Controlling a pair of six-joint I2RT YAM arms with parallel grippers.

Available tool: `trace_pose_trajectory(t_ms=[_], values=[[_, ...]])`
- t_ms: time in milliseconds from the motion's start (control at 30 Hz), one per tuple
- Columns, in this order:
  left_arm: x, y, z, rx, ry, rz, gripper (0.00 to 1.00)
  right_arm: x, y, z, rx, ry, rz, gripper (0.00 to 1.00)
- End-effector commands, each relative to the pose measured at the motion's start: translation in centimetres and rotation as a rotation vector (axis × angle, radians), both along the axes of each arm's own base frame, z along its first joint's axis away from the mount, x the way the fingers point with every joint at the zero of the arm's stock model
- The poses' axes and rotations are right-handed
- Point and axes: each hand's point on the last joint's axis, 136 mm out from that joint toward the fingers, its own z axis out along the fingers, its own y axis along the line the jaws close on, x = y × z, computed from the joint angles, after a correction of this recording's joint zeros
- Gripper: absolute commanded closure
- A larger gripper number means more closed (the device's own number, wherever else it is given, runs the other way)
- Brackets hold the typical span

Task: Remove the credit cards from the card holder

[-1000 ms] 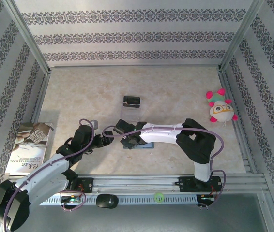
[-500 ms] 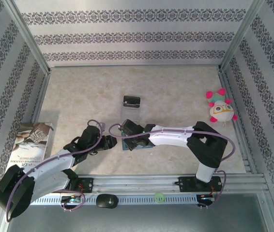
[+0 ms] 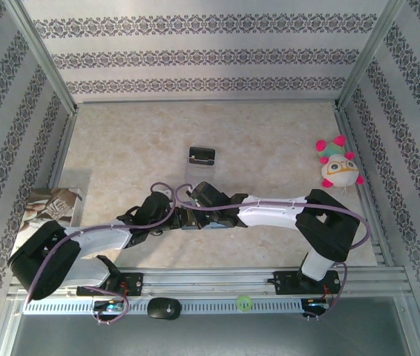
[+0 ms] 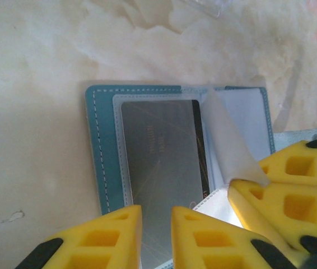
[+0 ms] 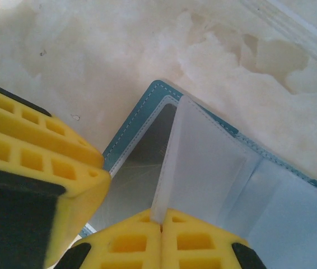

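— Teal with white stitching: is that the card holder (image 4: pixel 103 151)?
— Yes. It lies open and flat on the pale marbled table (image 4: pixel 35 56), mid-frame in the left wrist view, with a silver-grey card (image 4: pixel 164 162) in its left half.
— The right gripper (image 5: pixel 161 216)?
— Bottom centre of its own view, yellow fingers pressed together, pinching a clear sleeve (image 5: pixel 203 162) that stands up from the fold.
— And the left gripper (image 4: pixel 155 216)?
— Bottom edge, fingers narrowly apart at the card's lower end. Whether they nip it, I cannot tell.

Teal card holder (image 4: pixel 99 157) of stitched, perhaps faux leather, silvery glossy card (image 4: pixel 161 157), translucent plastic sleeve (image 5: pixel 203 162), smooth marbled table (image 4: pixel 35 56)
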Motion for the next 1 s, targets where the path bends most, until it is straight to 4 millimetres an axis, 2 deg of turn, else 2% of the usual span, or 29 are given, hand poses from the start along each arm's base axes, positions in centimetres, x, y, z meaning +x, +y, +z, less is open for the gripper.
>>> trace_pose_trajectory(t_ms=[0, 233, 467, 633, 800, 867, 967], values=[[1.3, -1.9, 1.6, -0.047, -0.054, -0.011, 0.82, 0.2, 0.1, 0.6, 0.046, 0.007, -0.022, 1.00], [1.3, -2.3, 1.4, -0.021, -0.044, -0.030, 0.91, 0.1, -0.3, 0.2, 0.035, 0.011, -0.028, 1.00], [0.0, -1.8, -1.6, 0.041, 0.063, -0.047, 0.99, 0.1, -0.6, -0.5, 0.026, 0.025, -0.048, 1.00], [-0.9, -1.2, -3.0, 0.090, 0.115, -0.056, 1.00, 0.3, -1.4, -0.5, 0.006, 0.022, -0.083, 1.00], [-1.3, -0.9, -3.4, 0.112, 0.137, -0.067, 1.00, 0.7, -4.8, -1.1, -0.077, 0.014, -0.207, 0.99], [-1.5, -0.8, -3.6, 0.111, 0.142, -0.067, 1.00, 0.7, -6.6, -1.2, -0.108, 0.009, -0.272, 0.94], [-1.5, -0.8, -3.6, 0.107, 0.138, -0.067, 1.00, 0.5, -9.7, -1.0, -0.167, -0.021, -0.370, 0.79]])
